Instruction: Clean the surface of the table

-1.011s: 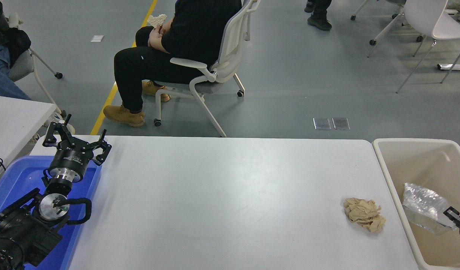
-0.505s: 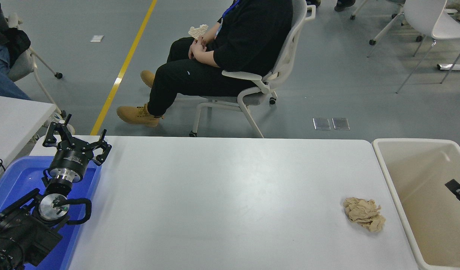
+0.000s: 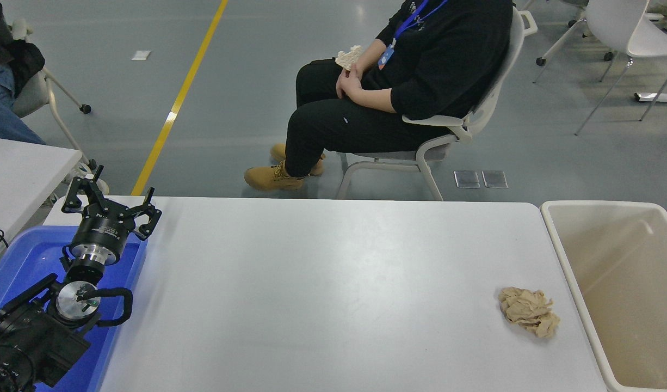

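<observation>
1. Tabletop: the table surface (image 3: 322, 294) is a wide white matte slab with rounded corners that fills the lower part of the view, its far edge running straight across the middle of the picture.
2. A crumpled beige paper wad (image 3: 529, 311) lies on the white top close to its right edge, toward the near right corner, apart from everything else.
3. A beige plastic bin (image 3: 556, 239) stands just beyond the right edge, its long rim running alongside that edge; what shows of its inside is bare beige.
4. A blue tray (image 3: 23, 256) sits at the left edge, reaching down to the near left corner.
5. The left gripper (image 3: 111, 207) hangs over the far end of the tray near the far left corner, its black fingers spread wide with nothing between them. Its arm enters from the lower left.
6. The right arm and its gripper are out of view.
7. Beyond the far edge a person (image 3: 399, 92) in black clothes and tan boots sits on a white chair (image 3: 448, 141), holding a pale scrap in the hands.
</observation>
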Controlling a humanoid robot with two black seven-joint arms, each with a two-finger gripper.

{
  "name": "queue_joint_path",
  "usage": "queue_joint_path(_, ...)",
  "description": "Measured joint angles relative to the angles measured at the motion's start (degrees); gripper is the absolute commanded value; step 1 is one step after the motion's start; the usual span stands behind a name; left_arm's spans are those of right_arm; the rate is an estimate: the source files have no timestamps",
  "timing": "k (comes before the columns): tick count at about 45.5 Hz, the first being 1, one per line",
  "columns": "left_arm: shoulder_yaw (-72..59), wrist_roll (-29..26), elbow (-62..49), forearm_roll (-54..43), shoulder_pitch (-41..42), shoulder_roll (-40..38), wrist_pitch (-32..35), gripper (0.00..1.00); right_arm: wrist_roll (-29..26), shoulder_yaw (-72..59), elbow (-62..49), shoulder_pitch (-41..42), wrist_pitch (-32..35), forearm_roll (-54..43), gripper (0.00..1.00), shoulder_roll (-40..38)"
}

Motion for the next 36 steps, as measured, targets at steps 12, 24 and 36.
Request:
queue_joint_path(12,0.00,0.05,-0.02,0.01,0.00,0.00,0.00,1.00,0.02,5.10,0.05,7.12,-0.04,2.58,0.98,-0.50)
queue_joint_path(24,0.00,0.05,0.00,0.01,0.00,0.00,0.00,1.00,-0.21,7.20,0.60,15.46,0.26,15.15,0.98,-0.74)
queue_joint_path(36,0.00,0.04,-0.01,0.01,0.00,-0.01,0.00,1.00,-0.24,19.36,9.54,19.69,0.11,22.41,0.98,-2.23)
